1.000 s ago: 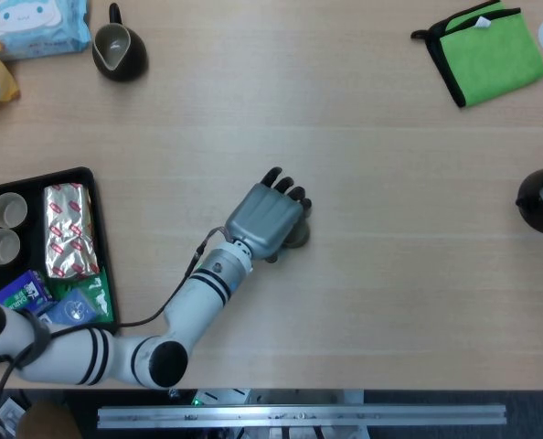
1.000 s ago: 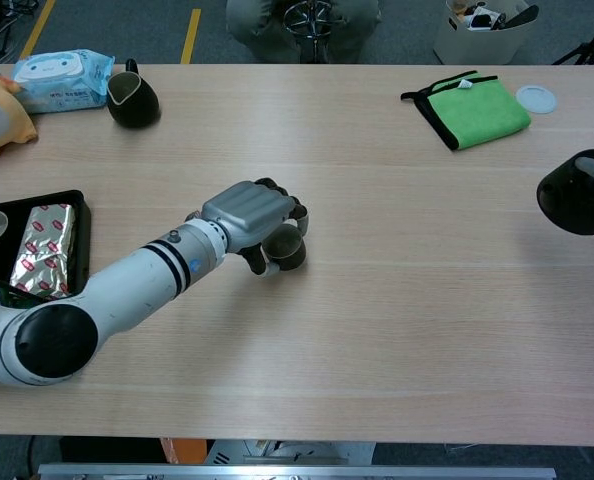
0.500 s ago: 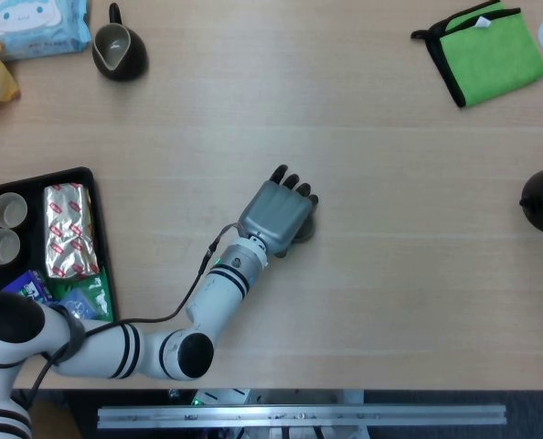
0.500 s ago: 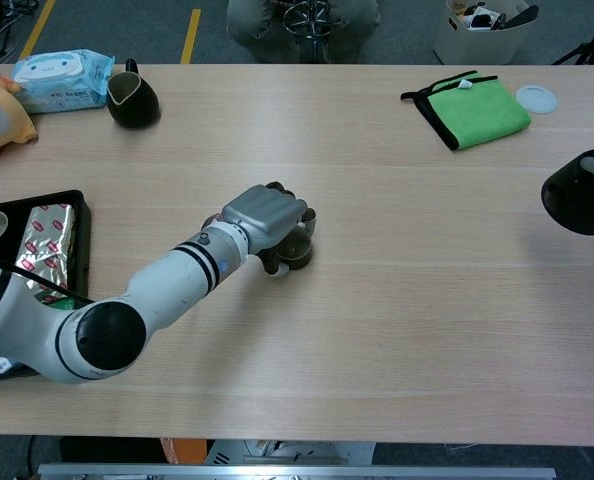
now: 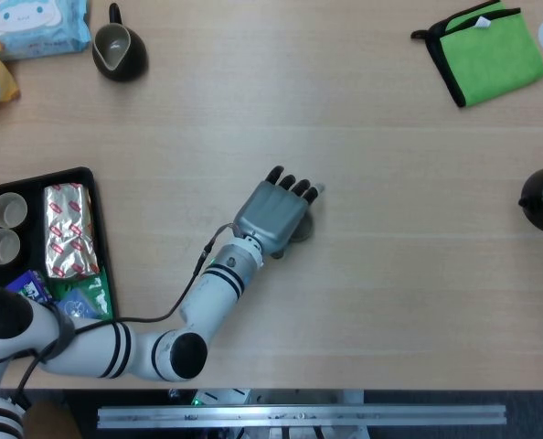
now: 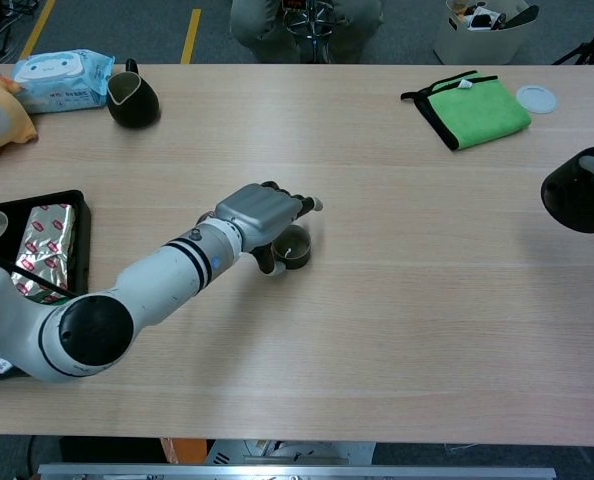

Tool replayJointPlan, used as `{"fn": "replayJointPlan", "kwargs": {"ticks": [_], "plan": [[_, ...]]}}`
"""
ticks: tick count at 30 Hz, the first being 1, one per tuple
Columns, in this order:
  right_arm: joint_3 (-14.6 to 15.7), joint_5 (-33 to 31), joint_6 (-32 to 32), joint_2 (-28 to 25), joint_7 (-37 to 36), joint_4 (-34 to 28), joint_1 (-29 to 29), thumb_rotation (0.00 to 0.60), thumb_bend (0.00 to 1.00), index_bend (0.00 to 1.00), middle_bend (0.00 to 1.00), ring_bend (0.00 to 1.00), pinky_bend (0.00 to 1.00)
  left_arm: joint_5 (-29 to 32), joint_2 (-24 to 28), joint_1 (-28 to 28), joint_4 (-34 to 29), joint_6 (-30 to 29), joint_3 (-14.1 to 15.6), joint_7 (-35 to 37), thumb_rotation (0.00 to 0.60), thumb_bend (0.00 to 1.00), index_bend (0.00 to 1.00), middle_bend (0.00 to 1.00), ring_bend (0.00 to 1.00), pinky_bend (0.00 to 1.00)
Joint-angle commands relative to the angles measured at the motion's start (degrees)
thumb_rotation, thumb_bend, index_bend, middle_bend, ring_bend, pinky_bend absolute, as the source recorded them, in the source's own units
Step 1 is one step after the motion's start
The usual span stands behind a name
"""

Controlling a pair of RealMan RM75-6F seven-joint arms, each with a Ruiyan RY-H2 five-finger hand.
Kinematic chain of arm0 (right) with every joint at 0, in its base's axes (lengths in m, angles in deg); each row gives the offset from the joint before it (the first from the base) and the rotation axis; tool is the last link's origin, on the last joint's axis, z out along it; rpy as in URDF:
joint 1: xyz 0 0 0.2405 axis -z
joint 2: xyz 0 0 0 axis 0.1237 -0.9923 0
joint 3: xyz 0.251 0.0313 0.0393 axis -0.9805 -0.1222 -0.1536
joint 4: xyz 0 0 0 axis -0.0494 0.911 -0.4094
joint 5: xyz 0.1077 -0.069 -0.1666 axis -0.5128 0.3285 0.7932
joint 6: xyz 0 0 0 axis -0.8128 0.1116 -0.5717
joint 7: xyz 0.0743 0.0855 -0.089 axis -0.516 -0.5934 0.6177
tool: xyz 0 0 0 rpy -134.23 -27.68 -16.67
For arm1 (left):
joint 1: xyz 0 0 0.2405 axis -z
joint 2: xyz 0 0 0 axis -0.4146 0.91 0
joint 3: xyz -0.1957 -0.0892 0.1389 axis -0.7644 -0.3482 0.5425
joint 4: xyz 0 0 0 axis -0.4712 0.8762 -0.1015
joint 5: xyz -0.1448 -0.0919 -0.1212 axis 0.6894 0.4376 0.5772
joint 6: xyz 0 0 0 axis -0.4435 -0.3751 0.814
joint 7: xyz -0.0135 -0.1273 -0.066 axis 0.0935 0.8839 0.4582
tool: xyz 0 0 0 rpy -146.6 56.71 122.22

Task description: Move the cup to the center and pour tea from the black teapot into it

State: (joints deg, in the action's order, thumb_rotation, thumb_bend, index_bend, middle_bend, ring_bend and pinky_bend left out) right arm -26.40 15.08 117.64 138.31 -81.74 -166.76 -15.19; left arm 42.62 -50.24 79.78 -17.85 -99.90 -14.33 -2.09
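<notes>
— Where's the cup sitting?

— Upright near the middle of the table, just under the left hand. That hand is palm down with its fingers spread out over the rim; the thumb is beside the cup wall (whether it touches, I can't tell). It isn't gripping anything.

— And the black teapot?

— At the far right edge, held up off the table. The right hand is barely in view there, so its grip can't be judged.

— Anything else?

— A green cloth and a tray.
</notes>
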Motion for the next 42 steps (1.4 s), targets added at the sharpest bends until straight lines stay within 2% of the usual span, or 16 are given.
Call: {"fn": "replayJointPlan", "kwargs": {"ticks": [1, 10, 17, 23, 30, 42], "plan": [[-0.01, 0.08, 0.08, -0.1, 0.1, -0.28, 0.01, 0.503, 0.32, 1.0, 0.95, 0.91, 0.0, -0.22, 1.63, -0.39, -2.09, -1.01, 0.19, 0.54, 0.6, 0.27, 0.06, 0.14, 0.13, 0.08], [-0.07, 1.04, -0.12, -0.26, 0.74, -1.58, -0.51, 0.515, 0.33, 1.0, 0.95, 0.91, 0.0, -6.39, 10.15, -4.68, -10.99, -7.59, 1.72, 4.57, 0.6, 0.27, 0.07, 0.14, 0.13, 0.08], [-0.36, 1.35, -1.09, 0.74, 2.02, -2.78, -1.61, 0.529, 0.33, 1.0, 0.95, 0.91, 0.0, -12.61, 20.16, -10.32, -18.86, -13.66, 4.17, 9.22, 0.6, 0.27, 0.07, 0.14, 0.13, 0.08], [-0.94, 1.12, -2.44, 2.01, 3.44, -4.02, -3.09, 0.532, 0.33, 1.0, 0.95, 0.91, 0.0, -19.07, 28.62, -16.12, -23.28, -18.91, 7.51, 13.21, 0.6, 0.27, 0.07, 0.15, 0.13, 0.08], [-1.75, -0.01, -4.22, 4.32, 5.58, -4.77, -4.97, 0.534, 0.33, 1.0, 0.95, 0.91, 0.0, -26.78, 33.97, -21.59, -24.59, -23.54, 10.29, 17.34, 0.6, 0.27, 0.08, 0.15, 0.13, 0.08], [-2.92, -3.12, -7.52, 8.77, 11.44, -5.75, -8.61, 0.552, 0.33, 1.0, 0.95, 0.91, 0.0, -38.69, 39.2, -29.84, -24.74, -29.21, 14.25, 22.33, 0.6, 0.26, 0.09, 0.16, 0.13, 0.08]]}}
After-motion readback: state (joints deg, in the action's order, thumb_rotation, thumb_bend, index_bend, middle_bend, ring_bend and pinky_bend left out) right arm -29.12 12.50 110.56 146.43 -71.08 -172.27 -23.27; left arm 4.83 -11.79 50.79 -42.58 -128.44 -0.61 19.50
